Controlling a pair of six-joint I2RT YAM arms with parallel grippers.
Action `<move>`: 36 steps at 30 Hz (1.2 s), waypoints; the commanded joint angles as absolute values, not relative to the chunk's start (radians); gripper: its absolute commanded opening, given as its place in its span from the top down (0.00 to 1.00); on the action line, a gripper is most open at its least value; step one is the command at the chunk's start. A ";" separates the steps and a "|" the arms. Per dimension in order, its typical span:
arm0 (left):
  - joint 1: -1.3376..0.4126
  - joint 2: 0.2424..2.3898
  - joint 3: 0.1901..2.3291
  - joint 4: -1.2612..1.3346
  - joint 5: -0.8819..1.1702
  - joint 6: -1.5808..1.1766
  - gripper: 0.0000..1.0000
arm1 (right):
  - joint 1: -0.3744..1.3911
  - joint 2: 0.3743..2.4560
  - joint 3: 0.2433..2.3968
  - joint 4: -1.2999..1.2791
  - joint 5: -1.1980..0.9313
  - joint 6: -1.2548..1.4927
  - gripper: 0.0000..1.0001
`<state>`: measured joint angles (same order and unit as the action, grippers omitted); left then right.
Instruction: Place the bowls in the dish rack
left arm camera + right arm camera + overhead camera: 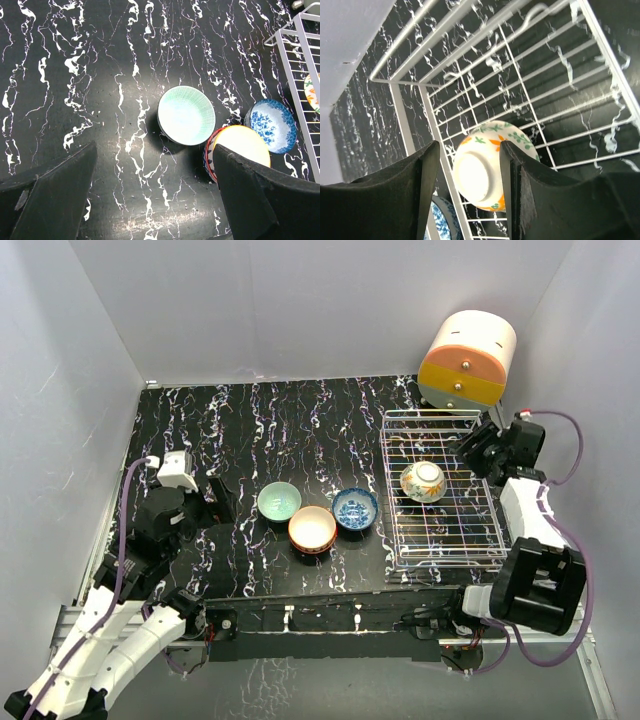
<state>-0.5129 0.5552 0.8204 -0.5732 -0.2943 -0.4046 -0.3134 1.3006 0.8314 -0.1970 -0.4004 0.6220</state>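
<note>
One cream bowl [423, 481] lies tipped in the dish rack [470, 532]

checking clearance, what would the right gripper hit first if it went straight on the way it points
Probably the cream bowl in the dish rack. It shows directly ahead of the open right gripper, framed between its fingers and apart from them. Depth is hard to judge.

Grey walls [300, 300] — black marbled table [300, 420]
</note>
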 commanded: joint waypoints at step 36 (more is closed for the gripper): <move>-0.516 0.541 0.768 -0.559 -0.292 -0.413 0.03 | 0.204 1.170 0.914 -0.595 0.003 0.396 0.45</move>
